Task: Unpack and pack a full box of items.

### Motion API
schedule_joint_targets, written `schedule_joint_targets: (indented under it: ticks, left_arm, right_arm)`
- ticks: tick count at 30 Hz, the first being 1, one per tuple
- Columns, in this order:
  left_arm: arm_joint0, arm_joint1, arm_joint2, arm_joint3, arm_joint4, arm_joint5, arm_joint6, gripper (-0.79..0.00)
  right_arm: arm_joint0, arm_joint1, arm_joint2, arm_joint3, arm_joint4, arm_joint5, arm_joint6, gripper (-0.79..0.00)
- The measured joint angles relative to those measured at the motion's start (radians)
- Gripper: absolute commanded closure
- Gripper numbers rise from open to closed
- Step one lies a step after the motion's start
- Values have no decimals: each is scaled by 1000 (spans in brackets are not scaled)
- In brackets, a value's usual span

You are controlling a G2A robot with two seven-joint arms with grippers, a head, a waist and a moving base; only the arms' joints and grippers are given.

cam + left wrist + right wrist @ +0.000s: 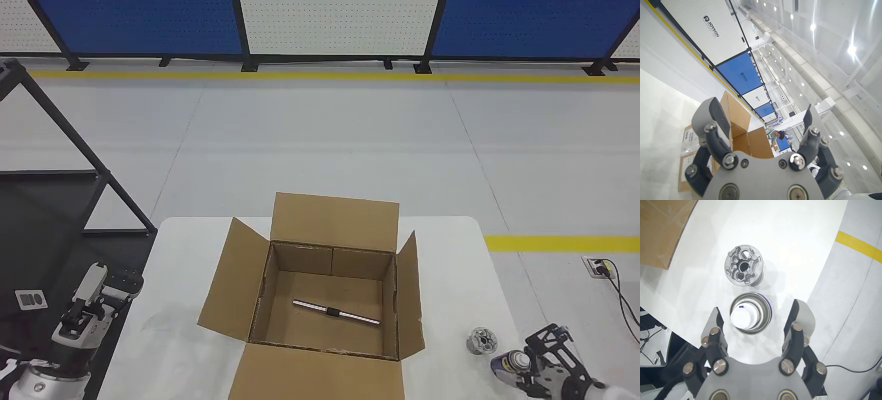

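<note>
Right gripper [757, 308] had its fingers spread and unclamped. The spray can [750, 315] stood upright between them with gaps on both sides. The metal hub [744, 265] sat just past the can. The open box [330, 300], with a rod [336, 312] on its floor, sat between this gripper and the left gripper [762, 105], which was also spread and empty.

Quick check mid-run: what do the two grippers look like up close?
The left gripper and right gripper match: two light grey curved fingers with black ribbed pads, black links joined by silver bolts, on a grey metal plate.
</note>
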Motion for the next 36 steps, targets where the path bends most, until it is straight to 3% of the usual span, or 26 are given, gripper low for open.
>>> schedule_joint_targets:
  ticks: [2,5,6,7,8,14,24,28,31,36]
  left_arm:
    - [0,0,0,0,0,0,0,-785]
    - [0,0,0,0,0,0,0,-785]
    - [0,0,0,0,0,0,0,-785]
    - [0,0,0,0,0,0,0,-785]
    - [0,0,0,0,0,0,0,-785]
    - [0,0,0,0,0,0,0,-785]
    - [0,0,0,0,0,0,0,-785]
    - [0,0,0,0,0,0,0,-785]
    - [0,0,0,0,0,0,0,-785]
    - [0,0,0,0,0,0,0,-785]
  right_arm:
    - [3,3,-5,0,4,5,0,-453]
    - [7,8,-12,-1,10,13,4,-348]
    - [9,9,-15,-1,12,15,6,-262]
    - [10,11,-16,-1,13,16,7,-40]
    - [10,12,-18,-2,14,17,8,0]
    - [-12,24,37,-66,54,33,-18,0]
    - [-171,34,315,-488,258,23,-94,0]
    - [-192,39,353,-650,350,33,-72,0]
    - [-161,52,344,-741,406,82,-37,0]
    - [-7,92,285,-723,470,30,42,0]
